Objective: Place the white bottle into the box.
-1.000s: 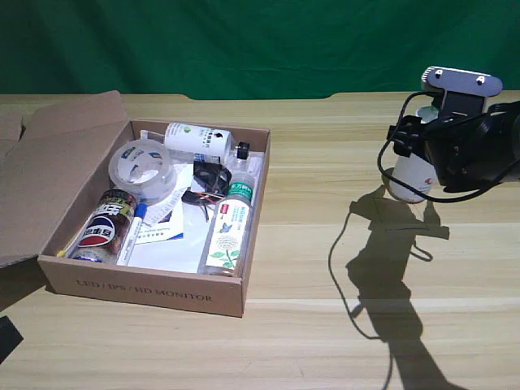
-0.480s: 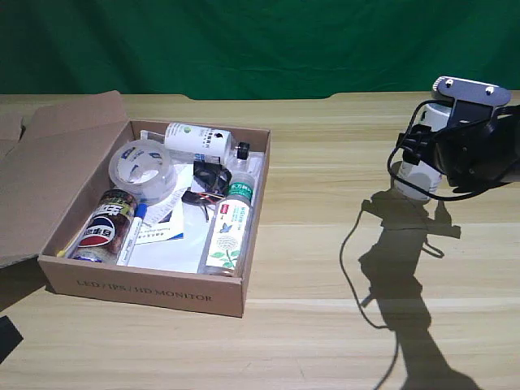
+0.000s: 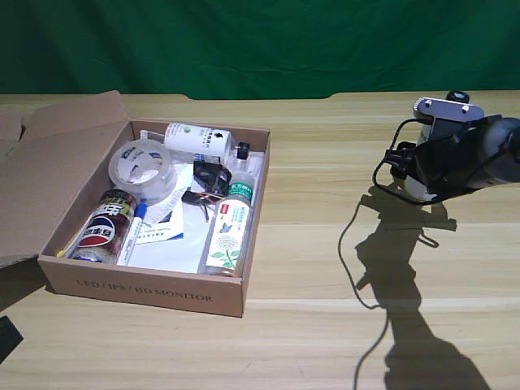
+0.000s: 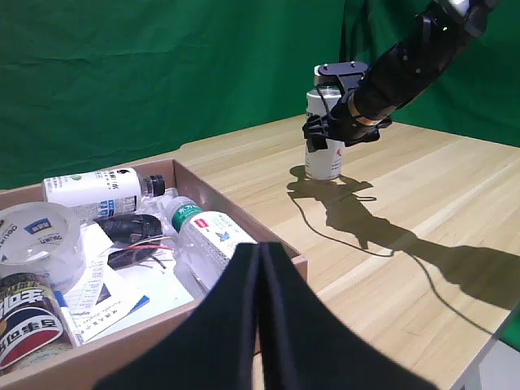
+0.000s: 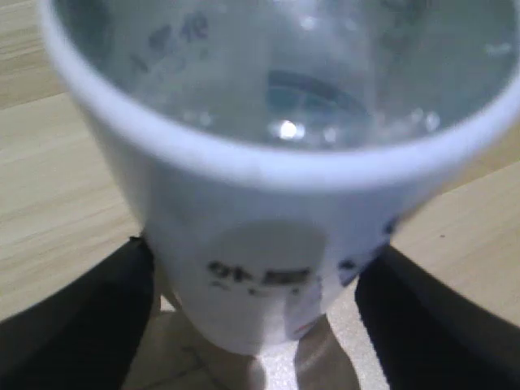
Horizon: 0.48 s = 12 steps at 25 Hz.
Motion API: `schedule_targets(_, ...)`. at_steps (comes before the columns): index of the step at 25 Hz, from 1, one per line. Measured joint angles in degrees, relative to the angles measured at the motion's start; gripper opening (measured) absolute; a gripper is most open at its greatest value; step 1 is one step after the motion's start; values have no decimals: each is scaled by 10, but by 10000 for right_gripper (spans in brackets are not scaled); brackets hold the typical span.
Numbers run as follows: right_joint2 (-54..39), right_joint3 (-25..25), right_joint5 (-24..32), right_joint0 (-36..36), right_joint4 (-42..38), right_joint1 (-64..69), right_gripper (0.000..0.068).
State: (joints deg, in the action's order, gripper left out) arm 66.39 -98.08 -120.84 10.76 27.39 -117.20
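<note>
My gripper (image 5: 253, 325) spread around white bottle (image 5: 268, 236) (far right, exterior view); no grasp yet, box (image 3: 146, 289) transfer left.

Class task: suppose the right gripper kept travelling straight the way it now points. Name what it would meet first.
Probably the white bottle: its body stands between the right gripper's fingers, the wooden table beneath it. Whether they already touch is unclear.

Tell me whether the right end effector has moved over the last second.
Yes. In the exterior view the right end effector has moved slightly down and to the left, staying around the white bottle.
</note>
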Motion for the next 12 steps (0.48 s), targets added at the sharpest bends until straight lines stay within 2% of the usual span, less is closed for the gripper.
schedule_targets(2, 15, 0, 0, 0, 7, -20, 591)
schedule_targets(7, 32, -8, 0, 0, 29, -39, 482)
schedule_targets(12, 33, -7, 18, 1, 45, -42, 482)
